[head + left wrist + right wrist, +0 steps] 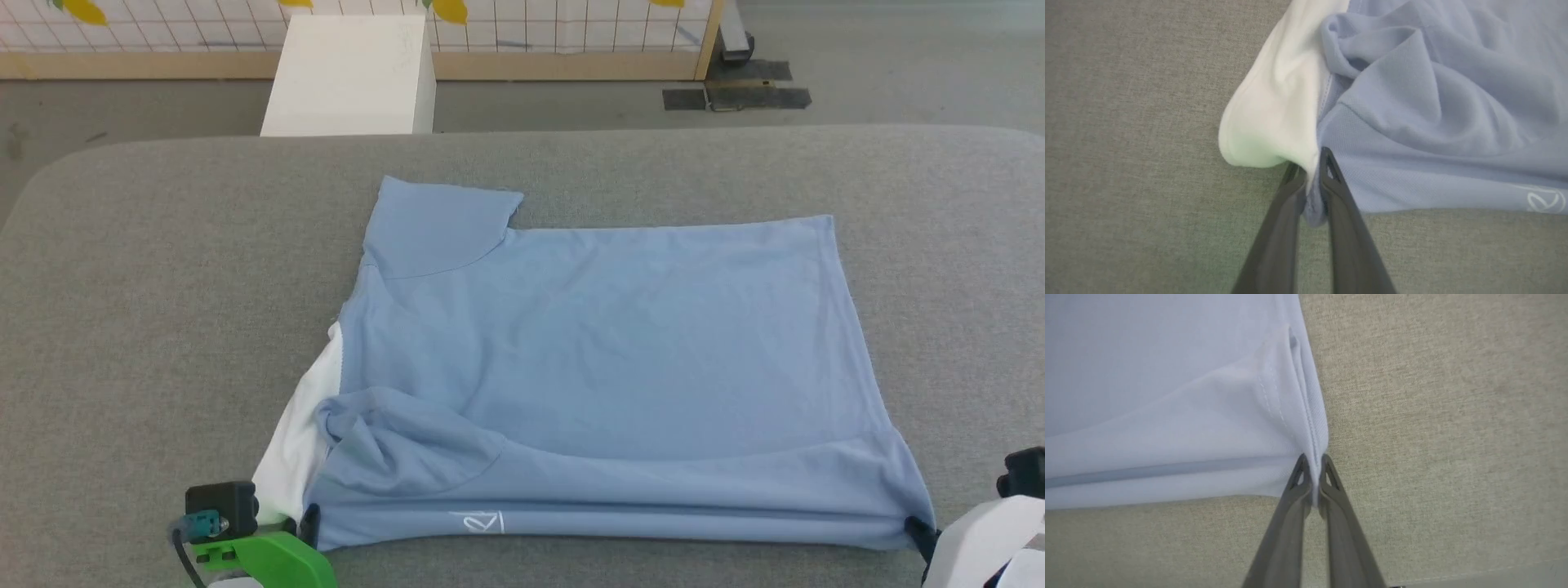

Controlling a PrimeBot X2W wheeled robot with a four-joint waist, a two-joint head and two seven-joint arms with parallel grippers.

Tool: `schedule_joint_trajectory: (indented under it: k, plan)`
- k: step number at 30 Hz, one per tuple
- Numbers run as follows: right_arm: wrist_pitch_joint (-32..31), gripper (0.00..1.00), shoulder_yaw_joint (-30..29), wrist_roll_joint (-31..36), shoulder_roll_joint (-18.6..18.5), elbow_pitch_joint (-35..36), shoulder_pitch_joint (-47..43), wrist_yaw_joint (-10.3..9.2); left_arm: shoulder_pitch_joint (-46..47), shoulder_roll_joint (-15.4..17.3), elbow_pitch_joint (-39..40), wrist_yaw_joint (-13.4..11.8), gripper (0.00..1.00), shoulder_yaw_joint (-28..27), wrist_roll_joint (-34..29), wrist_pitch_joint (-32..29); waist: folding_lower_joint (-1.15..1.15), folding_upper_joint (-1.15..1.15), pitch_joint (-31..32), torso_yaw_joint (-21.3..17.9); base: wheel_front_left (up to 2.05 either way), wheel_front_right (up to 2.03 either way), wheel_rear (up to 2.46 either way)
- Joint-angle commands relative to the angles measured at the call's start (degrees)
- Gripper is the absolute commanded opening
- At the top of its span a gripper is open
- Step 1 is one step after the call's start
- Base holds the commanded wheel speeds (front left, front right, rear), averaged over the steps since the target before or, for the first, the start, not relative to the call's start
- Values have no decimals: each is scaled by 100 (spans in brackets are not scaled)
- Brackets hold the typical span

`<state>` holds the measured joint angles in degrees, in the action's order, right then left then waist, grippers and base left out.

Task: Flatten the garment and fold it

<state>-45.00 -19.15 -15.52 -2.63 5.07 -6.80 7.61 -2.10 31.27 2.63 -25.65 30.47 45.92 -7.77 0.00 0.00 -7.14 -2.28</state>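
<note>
The garment (604, 351), a light blue T-shirt, lies spread on the grey table (147, 310), one sleeve pointing to the far side and a white fabric part (298, 433) sticking out at its near left. A small white logo (476, 523) sits by the near edge. My left gripper (309, 523) is shut on the near left corner; in the left wrist view its fingers (1331, 179) pinch blue and white cloth (1412, 114). My right gripper (916, 529) is shut on the near right corner, with the hem (1306, 416) pinched between its fingertips (1327, 473).
A white box (351, 73) stands on the floor beyond the table's far edge, in front of a gridded wall panel (571, 33). Bare grey tabletop surrounds the shirt on the left, right and far sides.
</note>
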Motion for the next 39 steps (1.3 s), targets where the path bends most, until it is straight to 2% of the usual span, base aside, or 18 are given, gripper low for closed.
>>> schedule_joint_trajectory:
  k: [1, 7, 8, 9, 10, 11, 18, 25, 28, 32, 39]
  plan:
    - [100, 0, -26, 68, -25, -115, -25, -12, -55, 91, -46, -42, 0, -19, 47, -24, 0, 0, -114, 18, 0, 0, 0]
    - [646, 0, 129, 135, -25, -787, 172, -12, 60, -77, -467, 154, 0, 106, 114, -34, 0, 0, -233, 0, 0, 0, 0]
    - [733, 16, 143, 111, -25, -853, 200, -12, 75, -113, -516, 179, 0, 102, 137, -12, 0, 0, -233, -3, 0, 0, 0]
    - [823, 43, 180, 84, -25, -905, 214, -12, 85, -159, -552, 214, 72, 90, 167, 33, 0, 0, -223, -6, 0, 0, 0]
    - [888, 95, 199, 61, -25, -917, 210, -12, 81, -193, -565, 249, 100, 82, 201, 58, 0, 0, -208, -8, 0, 0, 0]
    - [976, 100, 202, 26, -25, -914, 199, -12, 68, -227, -565, 284, 100, 61, 251, 87, 0, 0, -181, -9, 0, 0, 0]
    - [1813, 100, 242, -78, -25, -483, 79, -12, 33, -98, -57, 257, 100, -194, 169, 501, 0, 0, 10, -21, 0, 0, 0]
    - [3392, 100, 770, 251, -25, 111, 215, -12, 536, 202, 423, 250, 100, -366, -479, 1123, 0, 0, -28, -124, 0, 0, 0]
    - [4021, 100, 1042, 376, -117, 215, 340, -12, 1036, 225, 334, 444, 100, -334, -724, 1319, 0, 0, -183, -197, 0, 0, 0]
    - [4552, 100, 1327, 447, -289, 213, 593, -12, 1912, 208, -20, 832, 100, -257, -908, 1352, 0, 0, -553, -290, 0, 0, 0]
    - [4860, 100, 1650, 467, -346, 183, 1232, -12, 3738, 219, -995, 1614, 100, -171, -942, 826, 0, 0, -1440, -578, 0, 0, 0]
